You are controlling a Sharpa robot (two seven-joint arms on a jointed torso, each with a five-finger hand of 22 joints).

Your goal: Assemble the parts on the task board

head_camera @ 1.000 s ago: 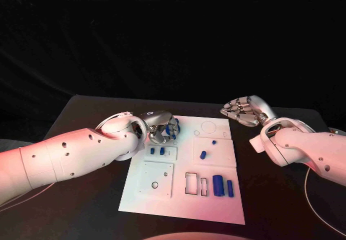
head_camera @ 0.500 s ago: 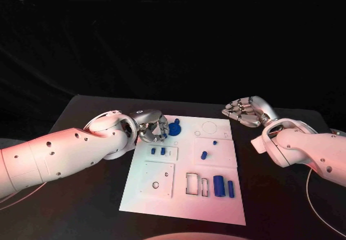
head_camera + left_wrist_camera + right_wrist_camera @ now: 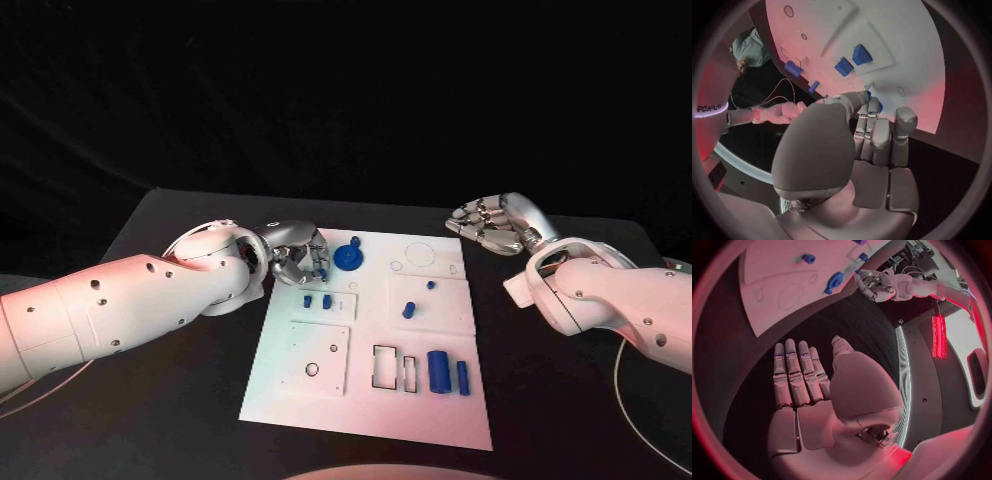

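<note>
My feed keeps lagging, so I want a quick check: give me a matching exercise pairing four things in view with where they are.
Things:
1. round blue gear-like part
2. two tall blue cylinders
3. silver left hand
4. silver right hand

Places:
A. off the board, over black table
B. board's near right area
C. board's far left edge
D. far left of board, beside a hand

Pairs: 1-D, 2-B, 3-C, 4-A

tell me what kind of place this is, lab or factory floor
Most likely a robotics lab test bench: a black table against a dark backdrop, a white task board with small blue parts, and cabling and equipment in the right wrist view.
</note>
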